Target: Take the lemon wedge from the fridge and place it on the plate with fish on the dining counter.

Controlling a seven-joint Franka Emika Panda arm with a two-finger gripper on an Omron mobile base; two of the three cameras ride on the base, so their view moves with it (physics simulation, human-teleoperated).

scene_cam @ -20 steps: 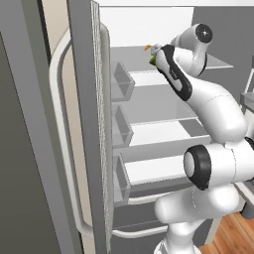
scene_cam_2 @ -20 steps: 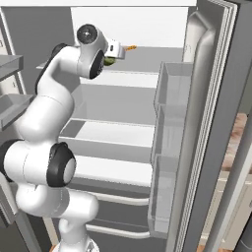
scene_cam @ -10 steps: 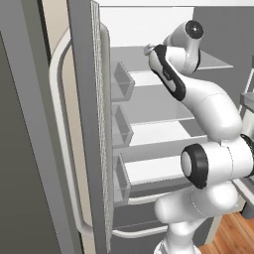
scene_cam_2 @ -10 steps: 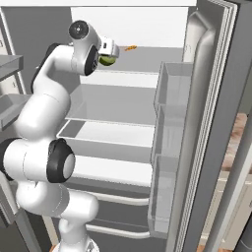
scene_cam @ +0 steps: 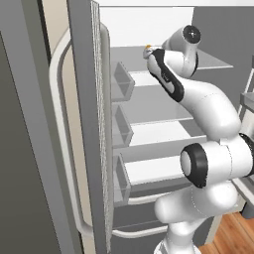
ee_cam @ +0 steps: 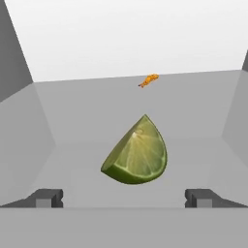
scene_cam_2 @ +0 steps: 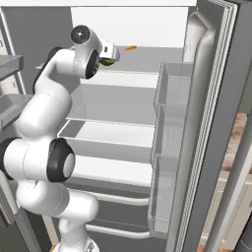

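In the left base view the fridge stands with its door swung open at the left, a long curved white handle running down the door's outer face and three small bins on its inner side. To the right of the door the white shelves step down one below another, and the arm reaches up from the lower right to the top shelf. In the right base view the arm rises at the left, its hand at the level of the top shelf, with the lemon wedge showing dark green just at the hand's tip; a small orange object lies farther back on that shelf, and the other open door with its clear bins fills the right. In the hand view the wedge sits on the grey shelf floor, cut face toward the camera, between and beyond the two dark fingertips. The gripper is spread wide, its jaws well apart on either side of the wedge and touching nothing. The orange object lies near the back wall.
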